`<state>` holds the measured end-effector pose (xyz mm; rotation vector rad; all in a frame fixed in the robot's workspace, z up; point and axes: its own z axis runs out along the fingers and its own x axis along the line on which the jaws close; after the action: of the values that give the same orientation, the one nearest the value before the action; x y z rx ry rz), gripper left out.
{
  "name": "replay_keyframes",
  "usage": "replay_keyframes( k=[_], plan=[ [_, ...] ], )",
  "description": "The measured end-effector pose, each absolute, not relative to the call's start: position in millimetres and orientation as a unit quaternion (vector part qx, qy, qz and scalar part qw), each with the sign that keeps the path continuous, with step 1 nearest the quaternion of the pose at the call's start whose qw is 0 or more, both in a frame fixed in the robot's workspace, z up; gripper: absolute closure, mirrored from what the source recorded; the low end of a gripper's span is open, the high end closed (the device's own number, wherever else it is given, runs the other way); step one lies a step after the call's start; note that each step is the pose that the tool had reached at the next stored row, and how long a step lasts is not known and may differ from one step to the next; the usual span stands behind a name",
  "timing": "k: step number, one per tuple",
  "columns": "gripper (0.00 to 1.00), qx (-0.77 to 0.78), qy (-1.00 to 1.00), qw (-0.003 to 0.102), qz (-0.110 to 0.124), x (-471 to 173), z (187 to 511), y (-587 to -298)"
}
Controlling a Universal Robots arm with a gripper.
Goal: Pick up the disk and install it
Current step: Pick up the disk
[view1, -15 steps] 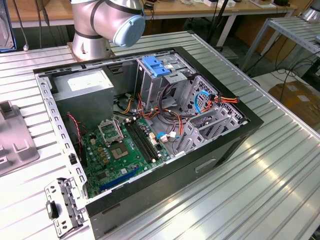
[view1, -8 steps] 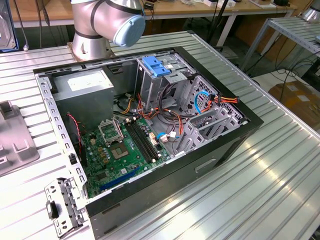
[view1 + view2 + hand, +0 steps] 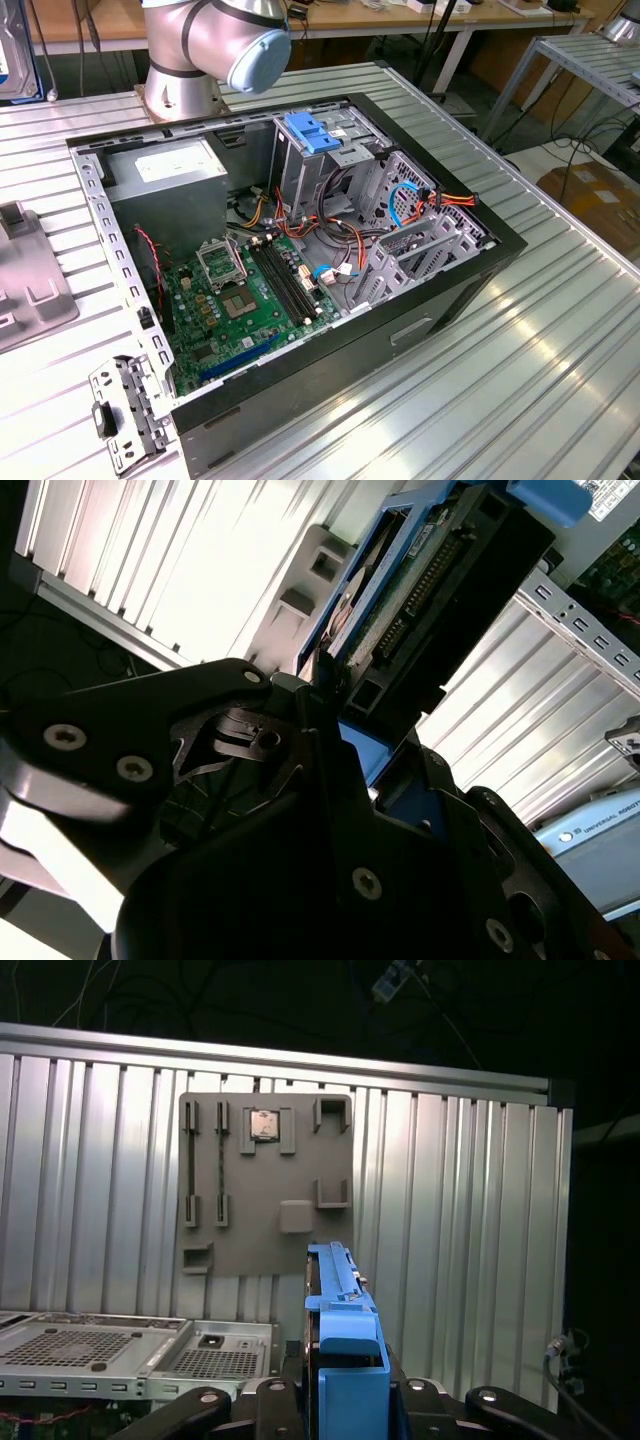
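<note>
My pincer [image 3: 346,1402] is closed on the disk [image 3: 343,1305], one finger on each side and spread no wider than the drive itself. The disk stands on edge in my grip, lifted clear of the ribbed table [image 3: 100,1160], with its blue side rail [image 3: 350,1360] facing the first wrist view. In the second wrist view the disk [image 3: 430,580] shows its connector end. Beyond it the grey holder plate [image 3: 250,1190] lies flat on the table, near the table's far edge. The open computer case [image 3: 500,240] sits mid-table.
</note>
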<state>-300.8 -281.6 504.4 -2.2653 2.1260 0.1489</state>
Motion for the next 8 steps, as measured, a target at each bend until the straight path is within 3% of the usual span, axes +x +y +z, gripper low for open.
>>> replay_keyframes(
  k=[8],
  plan=[
    [0.63, -0.728, 0.683, 0.016, 0.048, -294.5, 504.3, -282.8]
  ],
)
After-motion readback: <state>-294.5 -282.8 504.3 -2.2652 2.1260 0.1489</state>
